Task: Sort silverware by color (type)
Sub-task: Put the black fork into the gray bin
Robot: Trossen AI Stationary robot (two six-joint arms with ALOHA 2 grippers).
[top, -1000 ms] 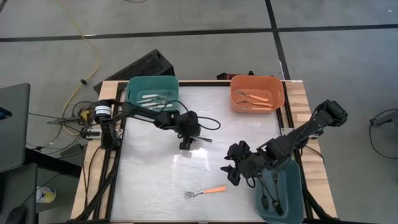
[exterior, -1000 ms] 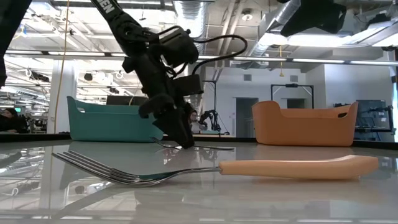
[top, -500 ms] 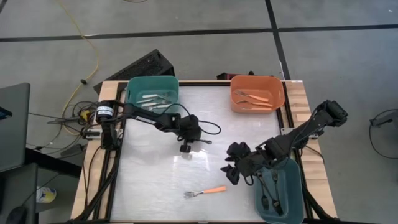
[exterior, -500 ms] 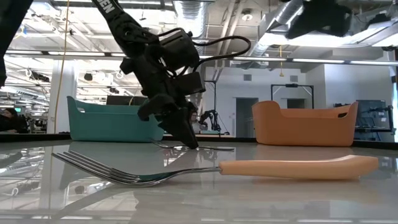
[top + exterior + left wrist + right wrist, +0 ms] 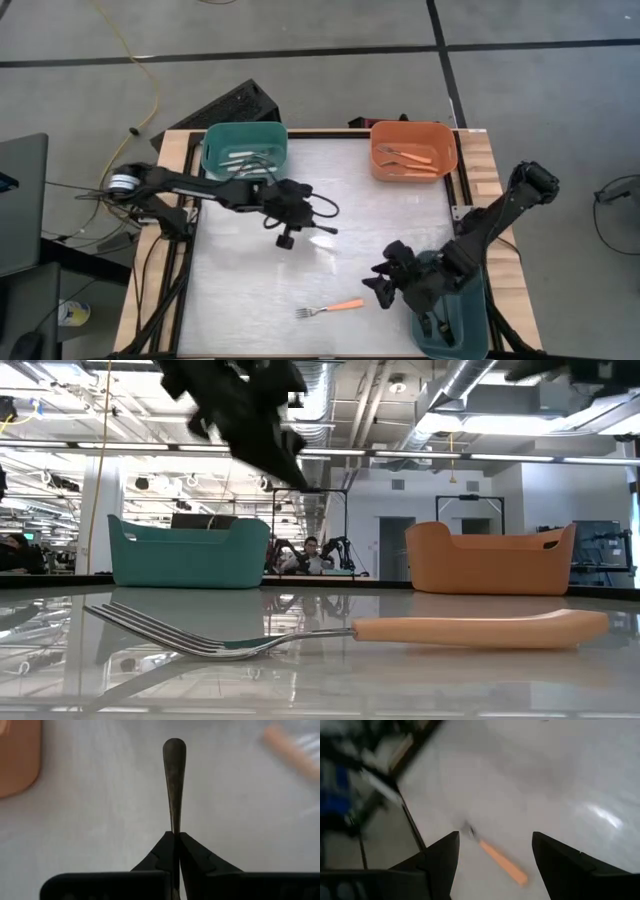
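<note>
My left gripper [image 5: 292, 230] hangs over the table's middle, shut on a dark-handled fork [image 5: 322, 230]. My right gripper [image 5: 380, 285] stands open near the table's near edge, just right of an orange-handled fork [image 5: 330, 307]. That fork lies flat on the table and shows between the open fingers in the right wrist view [image 5: 502, 862]. At the far left a teal bin [image 5: 245, 150] holds white-handled forks. An orange bin [image 5: 413, 150] at the far right holds orange-handled ones. A teal bin [image 5: 452, 318] at the near right holds dark ones. My left gripper pinches the dark fork's handle at its narrow part [image 5: 173, 831] between the two fingertips [image 5: 162, 851]. The handle runs on ahead of the fingers, along them, to its broad free end [image 5: 174, 746]. The tines are hidden by the gripper. The fork is lifted clear of the table.
The white tabletop [image 5: 250, 290] has bare room at the near left. Wooden rails and the arms' dark bases frame its left and right edges. Cables lie on the floor to the left of the table.
My left gripper has shut on the dark fork's handle and risen, lifting the fork off the table and drifting a little toward the left edge. My right gripper has moved toward the near edge, closer to the orange-handled fork, staying open.
</note>
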